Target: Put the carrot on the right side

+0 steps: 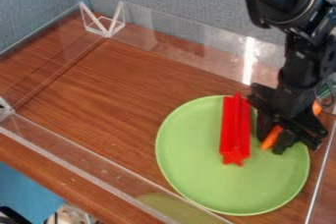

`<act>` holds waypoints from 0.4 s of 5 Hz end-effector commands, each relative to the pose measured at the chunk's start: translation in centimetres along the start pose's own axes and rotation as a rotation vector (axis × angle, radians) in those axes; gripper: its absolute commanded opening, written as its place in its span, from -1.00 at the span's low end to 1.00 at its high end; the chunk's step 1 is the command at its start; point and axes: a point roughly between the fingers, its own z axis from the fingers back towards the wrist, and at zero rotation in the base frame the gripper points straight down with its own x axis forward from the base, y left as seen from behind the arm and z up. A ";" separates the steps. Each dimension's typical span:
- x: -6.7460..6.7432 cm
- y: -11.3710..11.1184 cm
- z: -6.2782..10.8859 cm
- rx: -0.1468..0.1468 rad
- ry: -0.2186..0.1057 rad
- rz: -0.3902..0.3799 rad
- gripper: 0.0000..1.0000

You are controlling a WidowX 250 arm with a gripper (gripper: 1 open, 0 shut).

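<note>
The small orange carrot (pixel 272 141) lies at the right edge of the round green plate (pixel 197 169), mostly hidden by the black fingers. My gripper (pixel 282 140) comes down from above and is shut on the carrot, low over the plate. A long red block (pixel 235 128) lies on the plate just left of the gripper, pointing away from the camera. The brown wooden tabletop on the right side (pixel 323 169) shows only as a narrow strip past the plate's rim.
Clear acrylic walls (pixel 197 46) fence the wooden table (pixel 105 81) along the back, left and front. A small clear triangular bracket (pixel 101 18) sits in the far left corner. The arm (pixel 296 22) rises over the right rear.
</note>
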 end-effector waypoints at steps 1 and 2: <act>1.1 0.5 2.8 -0.001 -0.057 0.004 -1.00; 1.5 1.5 3.6 0.001 -0.054 0.017 -1.00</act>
